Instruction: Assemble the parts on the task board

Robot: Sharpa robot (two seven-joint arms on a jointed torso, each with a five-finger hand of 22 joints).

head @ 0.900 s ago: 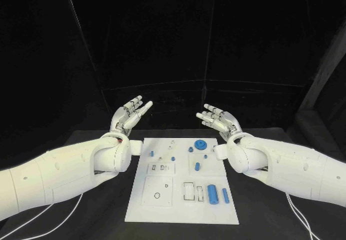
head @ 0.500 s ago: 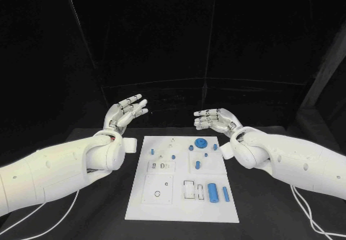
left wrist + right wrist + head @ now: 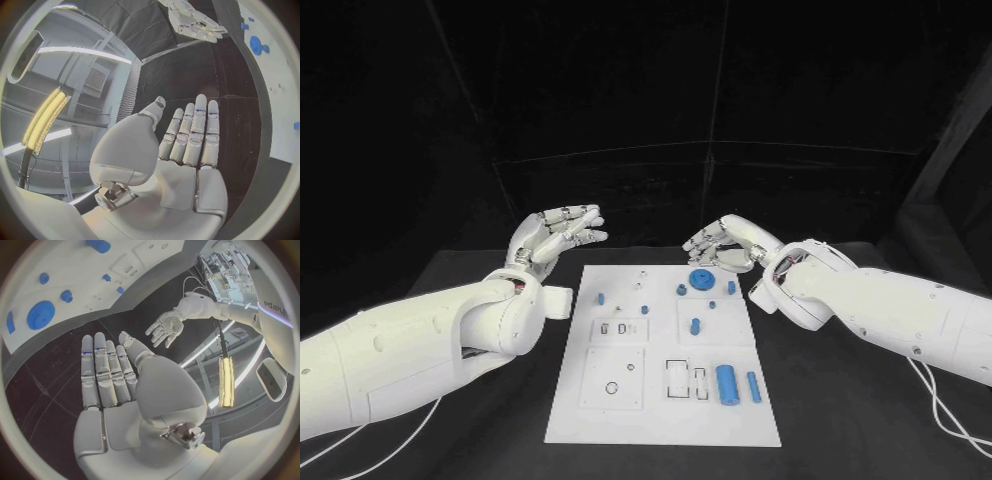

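Change is seen mainly in the hands: against the earlier head views, both have been lowered from a raised, upright pose and tipped forward toward the far edge of the board (image 3: 661, 350), the fingers being drawn inward from straight. The left hand (image 3: 560, 233) is held above the worktop (image 3: 473, 270) off the board's far left corner, its fingers loosely spread and bent, nothing being held. The right hand (image 3: 723, 243) is poised just beyond the board's far right corner, fingers curved downward and apart, also empty. From this an approach is judged to have begun, no part having yet been touched, so the assembly is taken to be at its start. Nearest the right hand lies the round disc (image 3: 701, 284), just below and short of the fingertips, with small blue pegs (image 3: 731, 290) beside it. The long cylinder (image 3: 727, 385) and the thin rod (image 3: 753, 387) lie side by side near the board's near right corner, well apart from both hands. A small peg (image 3: 602, 298) lies on the left side of the board, nearer the left hand but clear of it. In the wrist views each palm is seen open, with fingers extended side by side and nothing between them.
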